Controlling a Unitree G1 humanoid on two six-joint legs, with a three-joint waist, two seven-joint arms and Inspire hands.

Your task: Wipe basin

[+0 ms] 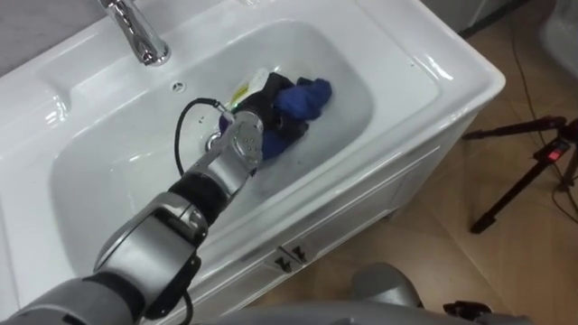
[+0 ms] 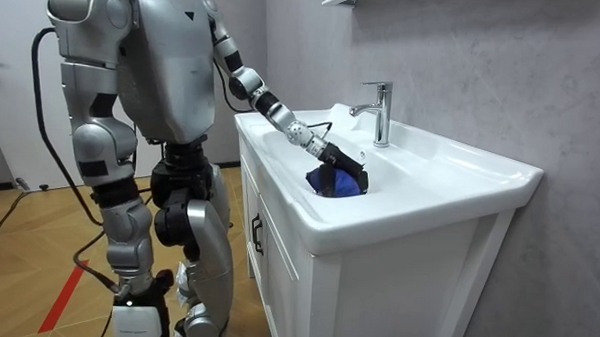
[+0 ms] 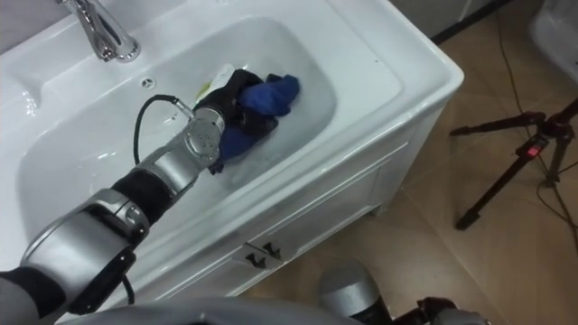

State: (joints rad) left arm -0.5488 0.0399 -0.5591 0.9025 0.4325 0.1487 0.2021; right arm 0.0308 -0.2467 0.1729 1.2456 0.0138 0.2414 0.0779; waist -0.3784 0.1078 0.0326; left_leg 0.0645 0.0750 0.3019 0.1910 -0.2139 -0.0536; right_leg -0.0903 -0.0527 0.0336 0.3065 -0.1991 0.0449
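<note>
Left arm reaches from lower left into basin (image 1: 359,101), forearm straight, wrist angled down. Left hand (image 1: 264,101) at frame centre, fingers curled round blue cloth (image 1: 305,97) lying on basin floor. Count: one cloth, one basin, one faucet (image 1: 135,34) upper left.

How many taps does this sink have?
1: the chrome tap stands on the back rim of the basin, beyond the left hand and its blue cloth. None seems hidden.

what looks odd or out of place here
Nothing looks spilled or damaged. The crumpled blue cloth lies in the white basin, held by the left hand. A pale yellowish patch beside the hand is unclear.
</note>
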